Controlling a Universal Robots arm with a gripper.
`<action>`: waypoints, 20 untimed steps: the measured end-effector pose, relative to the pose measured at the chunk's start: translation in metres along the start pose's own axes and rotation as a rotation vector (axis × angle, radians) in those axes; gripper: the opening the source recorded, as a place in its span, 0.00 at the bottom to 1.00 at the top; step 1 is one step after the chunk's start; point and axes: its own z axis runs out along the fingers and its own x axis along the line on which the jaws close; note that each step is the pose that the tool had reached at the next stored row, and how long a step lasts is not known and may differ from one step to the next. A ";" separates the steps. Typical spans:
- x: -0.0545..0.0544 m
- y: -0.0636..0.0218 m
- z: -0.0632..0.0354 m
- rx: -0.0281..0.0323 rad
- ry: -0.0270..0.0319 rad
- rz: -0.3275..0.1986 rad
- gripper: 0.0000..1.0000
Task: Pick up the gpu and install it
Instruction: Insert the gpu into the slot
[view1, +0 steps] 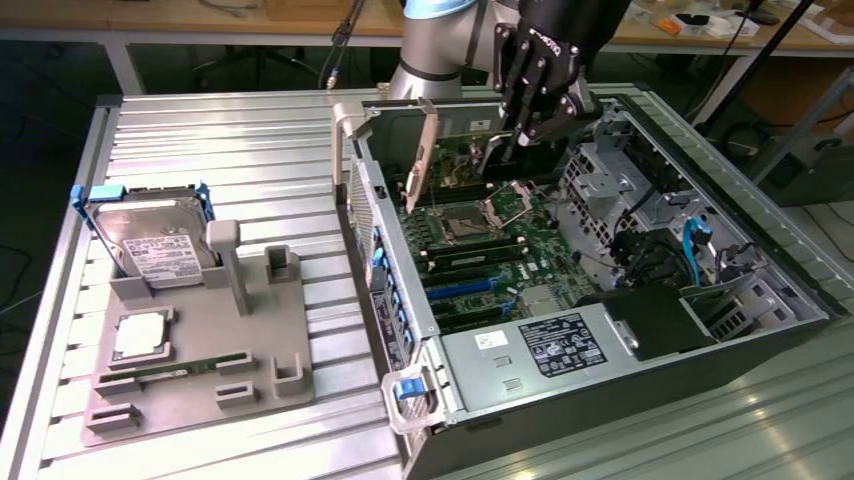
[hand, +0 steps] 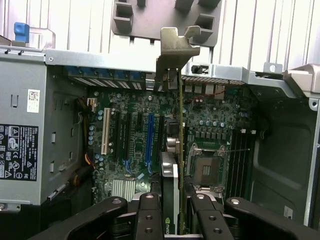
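— Can you read the power supply label?
— Print's too small for me.
— And the gpu?
— Edge-on from my wrist; its near end and my fingers run out of view.

My table: ribbed grey metal slats, pale, unevenly lit. Beyond it, wooden-topped benches on white legs; small clutter on bench at exterior view's right. Underneath, floor dark, shadowed.
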 end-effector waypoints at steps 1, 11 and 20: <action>0.000 0.0000 0.0003 0.0000 0.0000 0.000 0.27; 0.000 -0.0001 0.0028 0.0000 0.0000 0.000 0.27; 0.000 -0.0002 0.0061 0.0000 0.0000 0.000 0.27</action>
